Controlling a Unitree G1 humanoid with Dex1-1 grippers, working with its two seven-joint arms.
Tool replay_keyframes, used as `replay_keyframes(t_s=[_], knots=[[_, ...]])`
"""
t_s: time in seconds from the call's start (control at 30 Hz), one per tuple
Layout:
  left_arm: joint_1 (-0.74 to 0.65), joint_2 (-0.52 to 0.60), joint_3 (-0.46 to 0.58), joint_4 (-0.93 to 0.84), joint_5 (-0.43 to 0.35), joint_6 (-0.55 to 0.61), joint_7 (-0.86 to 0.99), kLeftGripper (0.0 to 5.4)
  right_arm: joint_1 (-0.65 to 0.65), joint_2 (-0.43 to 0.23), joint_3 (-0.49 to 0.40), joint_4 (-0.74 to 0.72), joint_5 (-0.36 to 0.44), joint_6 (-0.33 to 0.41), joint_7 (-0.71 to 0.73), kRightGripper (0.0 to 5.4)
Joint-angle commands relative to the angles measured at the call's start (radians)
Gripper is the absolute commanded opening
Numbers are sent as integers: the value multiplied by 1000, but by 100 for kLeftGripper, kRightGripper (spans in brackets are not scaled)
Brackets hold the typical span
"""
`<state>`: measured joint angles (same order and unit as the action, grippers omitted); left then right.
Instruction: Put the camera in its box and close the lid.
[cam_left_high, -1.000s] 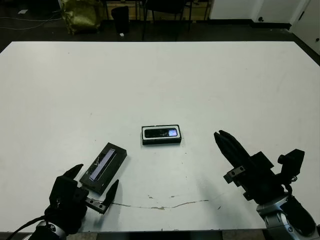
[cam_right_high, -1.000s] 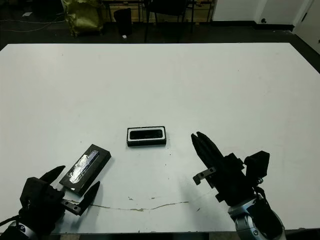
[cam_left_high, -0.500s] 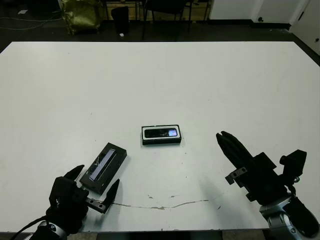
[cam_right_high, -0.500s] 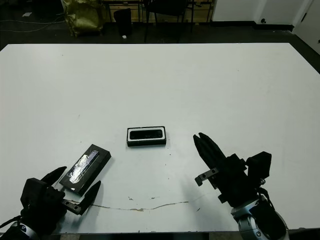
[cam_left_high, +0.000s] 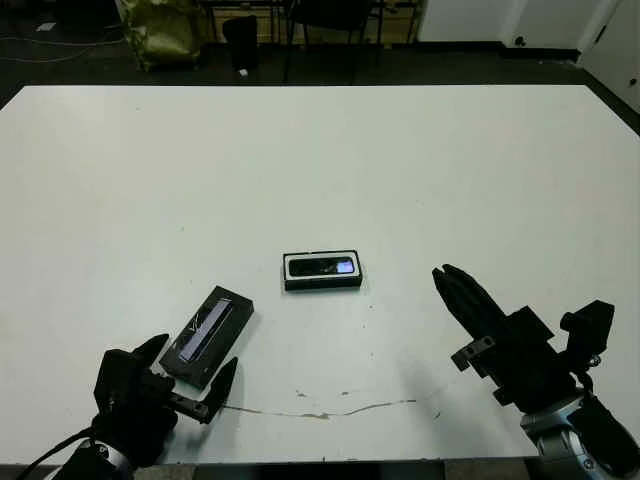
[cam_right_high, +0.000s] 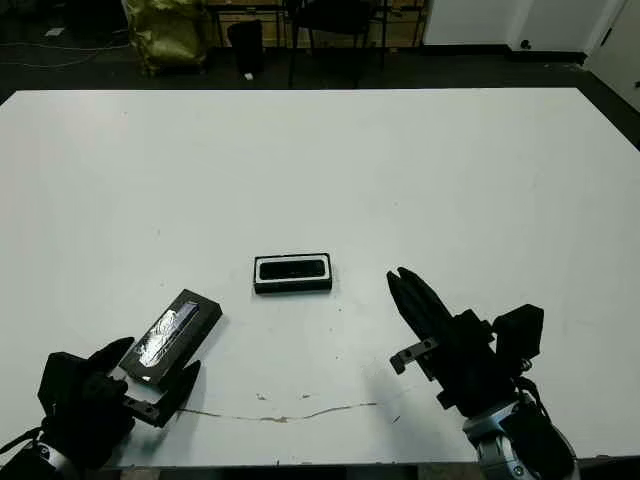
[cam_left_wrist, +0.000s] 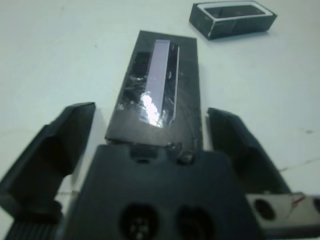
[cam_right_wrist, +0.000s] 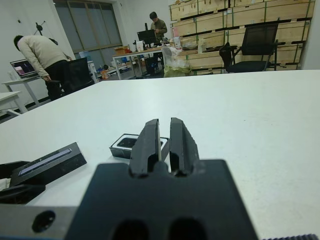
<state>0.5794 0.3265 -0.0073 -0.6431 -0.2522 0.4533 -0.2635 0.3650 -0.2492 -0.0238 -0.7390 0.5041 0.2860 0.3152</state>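
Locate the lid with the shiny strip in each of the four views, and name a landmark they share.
Left eye view: lid at lower left, just ahead of the left tool.
Right eye view: lid at lower left.
Left wrist view: lid centre, between the open fingers.
Right wrist view: lid at left edge.
Shared landmark: the box holding the camera, mid-table.

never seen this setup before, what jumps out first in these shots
Near the middle of the big white table sits a small black white-lined tray with a slim black bar-shaped camera lying inside, its screen dark. Toward the robot's left lies a black rectangular lid with a shiny strip, angled, just ahead of the open left end effector. The right end effector is shut, off to the tray's right.
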Motion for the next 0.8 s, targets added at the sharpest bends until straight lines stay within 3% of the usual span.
replay_keyframes(t_s=[0.03, 0.2, 0.27, 0.43, 0.73, 0.8], knots=[[24, 84, -9, -23, 49, 59, -31, 380, 11, -3, 1, 1, 2, 11, -5, 0], [19, 178, -4, -114, 108, 143, -49, 264, 17, -2, 10, -3, -8, 9, -6, 0], [13, 201, 3, -110, 119, 125, -71, 237, 21, -1, 13, 0, -16, 3, -6, 0], [8, 213, 16, -70, 123, 50, -127, 234, 23, 9, 13, 23, 2, -16, 11, 0], [8, 167, 28, -72, 108, 50, -122, 234, 25, 4, 8, 18, 0, -5, 2, 0], [5, 145, 57, -78, 70, 52, -126, 234, 24, 0, 8, 29, -9, -12, 8, 0]])
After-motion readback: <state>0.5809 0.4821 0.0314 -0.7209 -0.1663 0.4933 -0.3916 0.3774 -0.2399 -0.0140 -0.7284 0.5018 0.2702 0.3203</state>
